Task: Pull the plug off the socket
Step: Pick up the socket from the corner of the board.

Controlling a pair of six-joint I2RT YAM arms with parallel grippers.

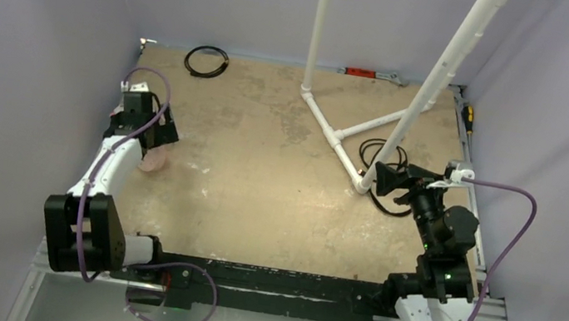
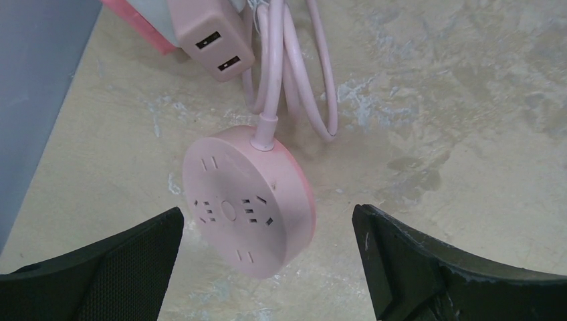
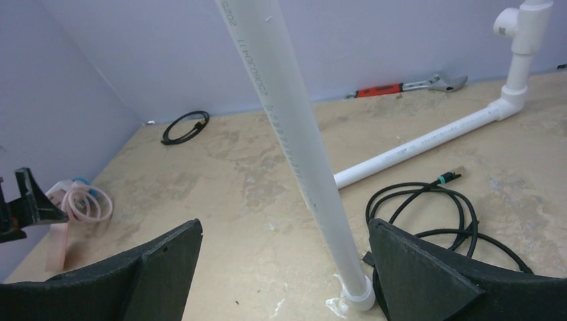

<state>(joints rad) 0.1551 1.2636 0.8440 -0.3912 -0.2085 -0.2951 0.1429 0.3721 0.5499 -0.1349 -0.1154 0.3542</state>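
Over the tabletop my right end effector idles wide open and empty beside the white PVC pipe, kept clear of the work, I judge. My left end effector, jaws spread wide and holding nothing, hangs over the round pink disc by the left wall. That is probably a staging pose, since the plug lies beyond it at the wrist view's top edge, seemingly seated against the whitish socket.

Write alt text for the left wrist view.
A round pink disc with outlet holes sits on the table between the fingers of the open left gripper. Behind it are looped pink cable and the plug, two slots in its face, at the top edge.
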